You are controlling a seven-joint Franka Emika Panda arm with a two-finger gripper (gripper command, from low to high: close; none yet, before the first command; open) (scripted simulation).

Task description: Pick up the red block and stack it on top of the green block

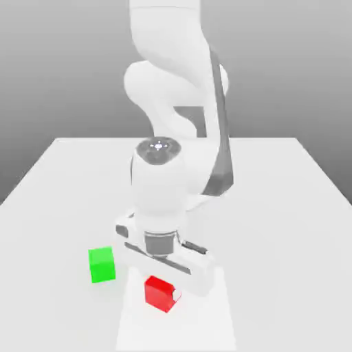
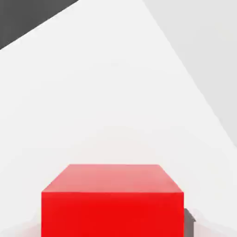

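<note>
The red block (image 1: 159, 293) is near the table's front edge, under the white hand. My gripper (image 1: 163, 289) has come straight down over it and is shut on the red block, with one fingertip (image 1: 177, 295) showing against the side on the exterior view's right. The hand view has the red block (image 2: 112, 203) large and close, and a dark finger (image 2: 189, 218) pressed to its edge. The green block (image 1: 102, 265) stands alone on the table, a short way toward the exterior view's left and slightly farther back. Whether the red block is off the surface cannot be told.
The white table (image 1: 275, 206) spreads wide behind and to both sides. The arm's own body (image 1: 172, 172) rises directly behind the hand. A paler strip of table (image 1: 206, 330) runs under the hand to the front edge.
</note>
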